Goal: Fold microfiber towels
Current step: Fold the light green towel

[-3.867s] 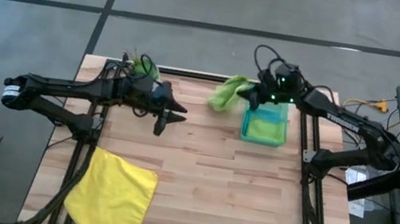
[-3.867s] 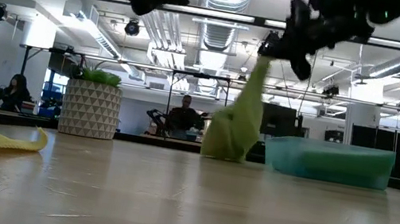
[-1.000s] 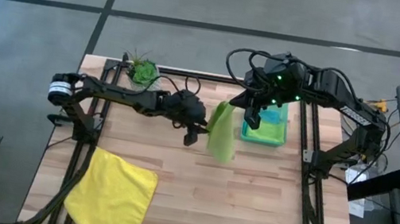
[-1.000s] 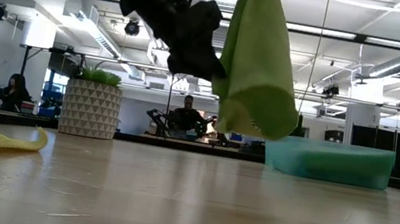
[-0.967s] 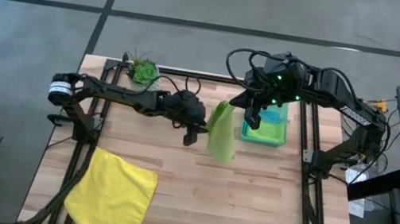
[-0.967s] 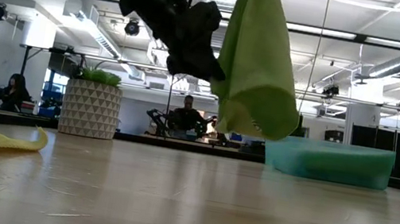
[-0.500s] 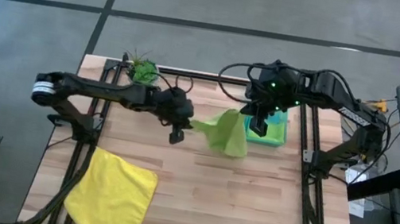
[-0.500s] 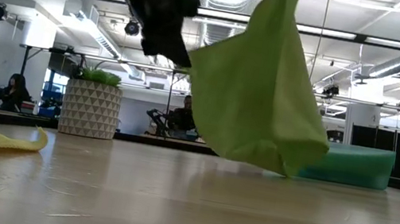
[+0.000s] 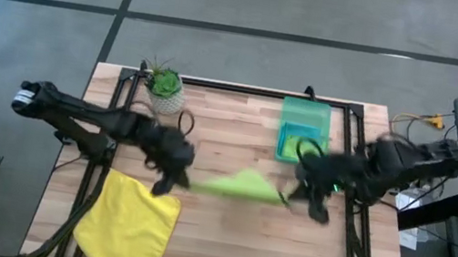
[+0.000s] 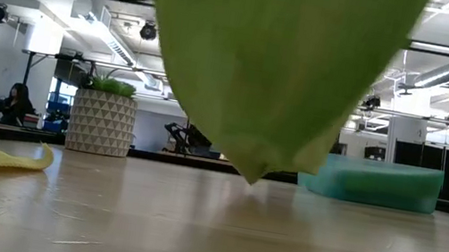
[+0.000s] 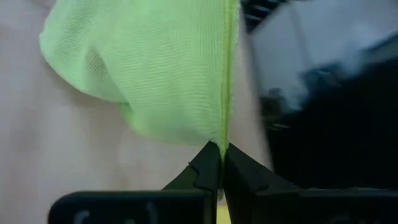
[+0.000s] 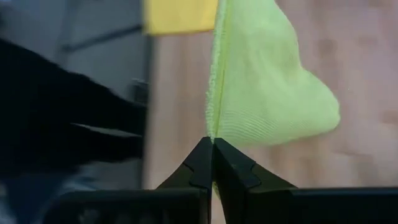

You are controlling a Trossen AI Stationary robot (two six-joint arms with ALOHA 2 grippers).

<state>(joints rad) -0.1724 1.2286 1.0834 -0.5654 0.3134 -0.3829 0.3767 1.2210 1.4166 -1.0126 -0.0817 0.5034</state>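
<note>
A lime green microfiber towel (image 9: 238, 185) is stretched between my two grippers over the middle of the table. My left gripper (image 9: 170, 181) is shut on its left end, my right gripper (image 9: 294, 196) on its right end. In the low view the towel (image 10: 269, 70) sags in a wide pouch, and I cannot tell whether its lowest point touches the table. A bright yellow towel (image 9: 131, 224) lies flat at the near left corner, partly over the edge. My left gripper pinches the towel's hemmed edge (image 11: 225, 134) between its two fingertips (image 11: 210, 165), slanting down from the table's left. The cloth runs away from the fingers along that hem and sags below it. My right gripper pinches the hemmed edge (image 12: 211, 127) at the towel's other end between its fingertips (image 12: 204, 155), slanting down from the table's right. The hem runs straight toward the left arm, with the cloth drooping beside it.
A translucent green bin (image 9: 304, 131) with cloth inside stands at the far right. A small potted plant (image 9: 165, 86) stands at the far left. Bare wood lies near the front edge, right of the yellow towel.
My left gripper took hold of the hanging green towel's free end and pulled back toward the near left. My right gripper rose and moved toward the near right, away from the bin. The towel went from a hanging bunch to a sheet spread between them.
</note>
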